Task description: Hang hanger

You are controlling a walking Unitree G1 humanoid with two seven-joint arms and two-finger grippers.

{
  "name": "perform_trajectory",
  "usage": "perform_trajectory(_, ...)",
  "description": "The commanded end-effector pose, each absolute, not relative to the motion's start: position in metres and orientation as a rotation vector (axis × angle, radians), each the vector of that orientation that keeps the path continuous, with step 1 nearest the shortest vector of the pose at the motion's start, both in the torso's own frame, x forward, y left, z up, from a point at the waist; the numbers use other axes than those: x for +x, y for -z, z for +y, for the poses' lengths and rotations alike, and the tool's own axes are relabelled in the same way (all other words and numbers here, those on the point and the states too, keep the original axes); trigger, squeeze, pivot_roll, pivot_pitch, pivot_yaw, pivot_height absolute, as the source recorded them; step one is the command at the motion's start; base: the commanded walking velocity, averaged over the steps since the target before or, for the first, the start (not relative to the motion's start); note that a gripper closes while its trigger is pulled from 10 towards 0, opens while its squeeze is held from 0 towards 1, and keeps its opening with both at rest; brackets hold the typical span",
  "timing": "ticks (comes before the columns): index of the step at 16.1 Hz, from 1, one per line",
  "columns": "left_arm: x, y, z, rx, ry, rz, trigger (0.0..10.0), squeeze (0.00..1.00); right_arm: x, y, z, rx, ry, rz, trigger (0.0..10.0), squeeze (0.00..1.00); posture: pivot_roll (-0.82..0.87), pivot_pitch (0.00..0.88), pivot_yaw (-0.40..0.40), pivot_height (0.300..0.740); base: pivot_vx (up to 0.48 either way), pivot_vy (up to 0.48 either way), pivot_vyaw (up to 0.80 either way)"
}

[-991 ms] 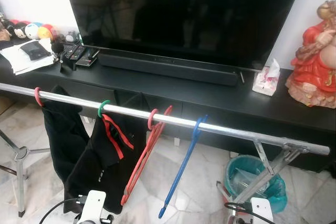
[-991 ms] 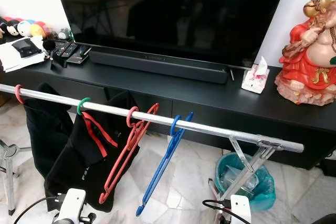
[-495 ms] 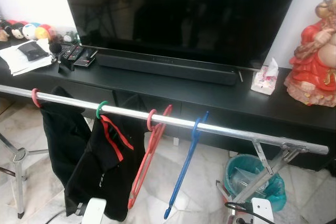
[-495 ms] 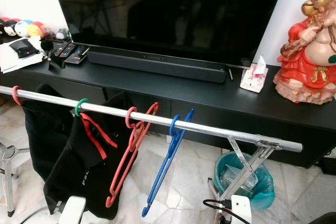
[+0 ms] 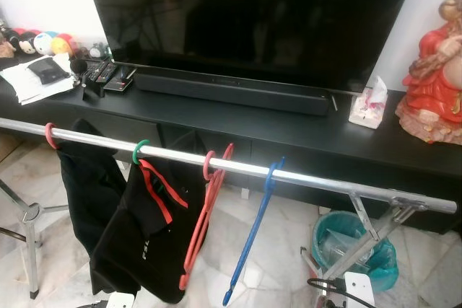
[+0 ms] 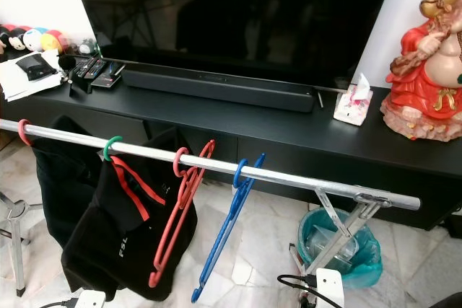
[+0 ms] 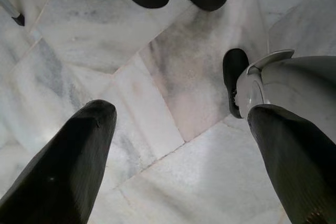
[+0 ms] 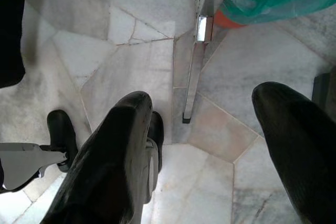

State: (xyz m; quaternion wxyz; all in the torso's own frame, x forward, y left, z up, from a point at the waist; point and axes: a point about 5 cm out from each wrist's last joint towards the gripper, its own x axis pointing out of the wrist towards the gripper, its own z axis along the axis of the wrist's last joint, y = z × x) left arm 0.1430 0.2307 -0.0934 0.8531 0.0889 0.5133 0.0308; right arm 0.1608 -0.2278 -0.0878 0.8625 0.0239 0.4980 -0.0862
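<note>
Since a second ago the left wrist has moved, mostly level, and the right has hardly moved. The blue hanger hangs on the rail, just beside the red hanger. The left gripper and right gripper hang open over the floor. Bumping the rail could unhook it.

Only the left arm has clearly moved in the head views: the left wrist, plainly seen a second ago, is now a sliver at the bottom edge, and the right wrist sits about where it was. The camera has shifted a little, so the statue lies further toward the right edge. The rail and hangers hang as before.
</note>
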Motion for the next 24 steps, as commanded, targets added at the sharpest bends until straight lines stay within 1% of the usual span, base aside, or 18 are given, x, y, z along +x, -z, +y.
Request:
perform_trajectory(1, 0.136, 0.095, 0.235, 0.203, -0.059, 1.104, 10.0, 0.0, 0.158, 0.089, -0.226, 0.058, 0.187, 1.051, 10.0, 0.0, 0.04, 0.0, 0.028, 0.74, 0.0, 0.0, 0.0)
perform_trajectory(7, 0.124, 0.099, 0.235, 0.199, -0.067, 1.13, 10.0, 0.0, 0.157, 0.09, -0.225, 0.062, 0.184, 1.053, 10.0, 0.0, 0.04, 0.0, 0.037, 0.74, 0.0, 0.0, 0.0)
perform_trajectory(10, 0.118, 0.1, 0.238, 0.19, -0.083, 1.144, 10.0, 0.0, 0.158, 0.09, -0.224, 0.066, 0.185, 1.051, 10.0, 0.0, 0.05, 0.0, 0.028, 0.74, 0.0, 0.0, 0.0)
perform_trajectory(13, 0.118, 0.1, 0.239, 0.189, -0.086, 1.143, 10.0, 0.0, 0.158, 0.09, -0.225, 0.066, 0.187, 1.051, 10.0, 0.0, 0.05, 0.0, 0.027, 0.74, 0.0, 0.0, 0.0)
perform_trajectory(15, 0.121, 0.099, 0.239, 0.192, -0.084, 1.139, 10.0, 0.0, 0.159, 0.089, -0.225, 0.068, 0.192, 1.047, 10.0, 0.0, 0.06, 0.0, 0.023, 0.74, 0.0, 0.277, 0.0)
perform_trajectory(17, 0.126, 0.098, 0.238, 0.192, -0.081, 1.13, 10.0, 0.0, 0.159, 0.089, -0.226, 0.067, 0.193, 1.046, 10.0, 0.0, 0.06, 0.0, 0.02, 0.74, 0.0, 0.0, 0.0)
perform_trajectory(18, 0.127, 0.097, 0.238, 0.191, -0.081, 1.129, 10.0, 0.0, 0.159, 0.089, -0.226, 0.067, 0.192, 1.045, 10.0, 0.0, 0.06, 0.0, 0.02, 0.74, 0.0, 0.0, 0.0)
perform_trajectory(24, 0.123, 0.1, 0.233, 0.185, -0.074, 1.133, 10.0, 0.0, 0.161, 0.088, -0.226, 0.068, 0.198, 1.039, 10.0, 0.0, 0.06, 0.0, 0.017, 0.74, 0.0, 0.278, 0.0)
